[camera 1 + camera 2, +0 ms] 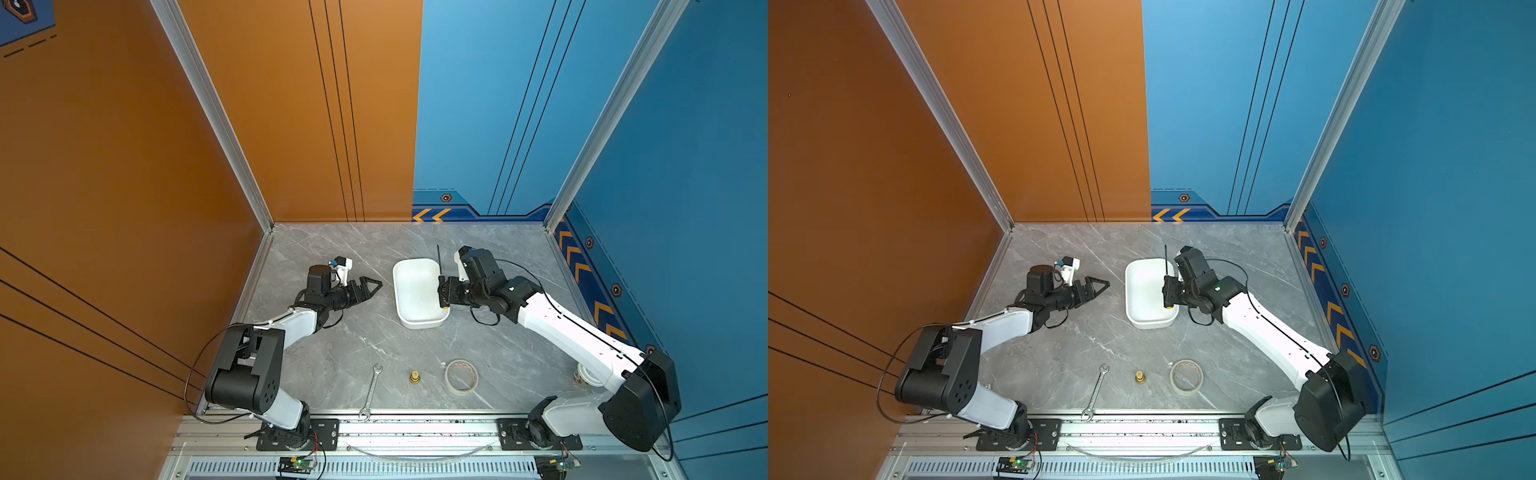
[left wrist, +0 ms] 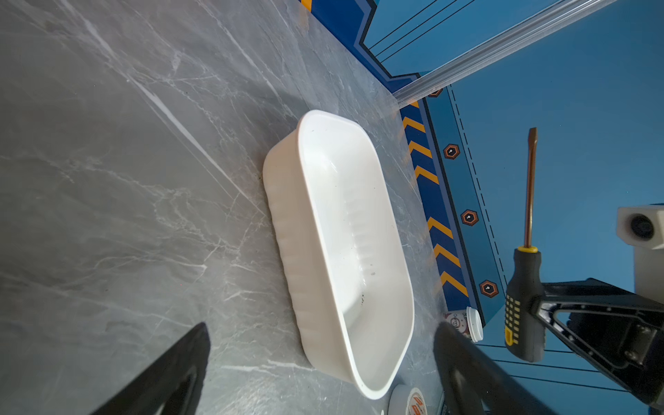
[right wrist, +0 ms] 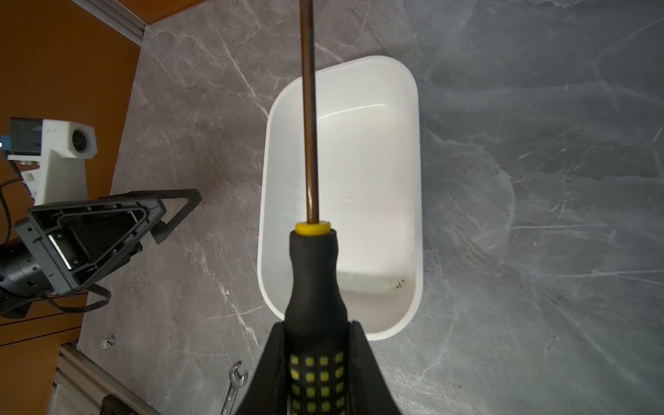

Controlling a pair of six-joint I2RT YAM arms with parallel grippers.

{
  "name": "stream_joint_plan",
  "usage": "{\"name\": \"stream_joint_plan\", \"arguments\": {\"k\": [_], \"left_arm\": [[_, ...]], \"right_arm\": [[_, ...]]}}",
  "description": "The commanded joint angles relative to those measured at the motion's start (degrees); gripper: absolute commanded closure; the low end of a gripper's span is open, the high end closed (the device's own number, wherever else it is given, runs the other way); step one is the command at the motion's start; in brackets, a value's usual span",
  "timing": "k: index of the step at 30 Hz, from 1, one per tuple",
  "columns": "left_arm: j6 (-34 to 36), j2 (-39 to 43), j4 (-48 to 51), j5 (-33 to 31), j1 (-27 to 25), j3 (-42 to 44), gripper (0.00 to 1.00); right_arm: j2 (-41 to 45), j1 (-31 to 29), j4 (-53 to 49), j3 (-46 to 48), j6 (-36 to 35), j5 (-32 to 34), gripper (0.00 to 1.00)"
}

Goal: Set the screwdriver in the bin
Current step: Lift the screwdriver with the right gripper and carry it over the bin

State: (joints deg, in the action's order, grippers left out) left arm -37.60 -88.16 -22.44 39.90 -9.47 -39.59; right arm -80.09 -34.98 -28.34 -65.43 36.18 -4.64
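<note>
The right end effector [image 3: 316,327] grips the screwdriver [image 3: 313,273] by its handle above the white bin [image 3: 414,143], while the left end effector [image 1: 376,286] hangs open nearby.

We record the right gripper [image 3: 317,334] clamped on the screwdriver [image 3: 313,273], one finger on either side of its handle, arm stretched forward. Left gripper [image 1: 372,287]: fingers [image 2: 172,366] spread wide apart, arm bent at the elbow.

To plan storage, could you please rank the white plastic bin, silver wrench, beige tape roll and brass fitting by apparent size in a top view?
White plastic bin
Silver wrench, by length
Beige tape roll
Brass fitting
</note>
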Motion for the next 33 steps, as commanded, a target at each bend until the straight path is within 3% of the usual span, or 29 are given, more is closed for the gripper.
{"name": "stream_joint_plan", "arguments": {"k": [1,17,33], "left_arm": [[-0.54,-1.79,0.38,-0.20,-0.52,-1.62,0.02],[1.03,-3.78,0.33,-0.09,-0.66,-1.91,0.02],[1.47,-4.34,0.37,0.40,-0.20,-1.80,0.02]], "right_arm": [[-3.78,-1.96,2.16,-1.35,2.91,3.32,1.00],[-20.16,-4.83,-3.76,-12.08,4.28,7.93,1.00],[-27.65,-6.50,-8.44,-16.85,5.29,9.81,1.00]]}}
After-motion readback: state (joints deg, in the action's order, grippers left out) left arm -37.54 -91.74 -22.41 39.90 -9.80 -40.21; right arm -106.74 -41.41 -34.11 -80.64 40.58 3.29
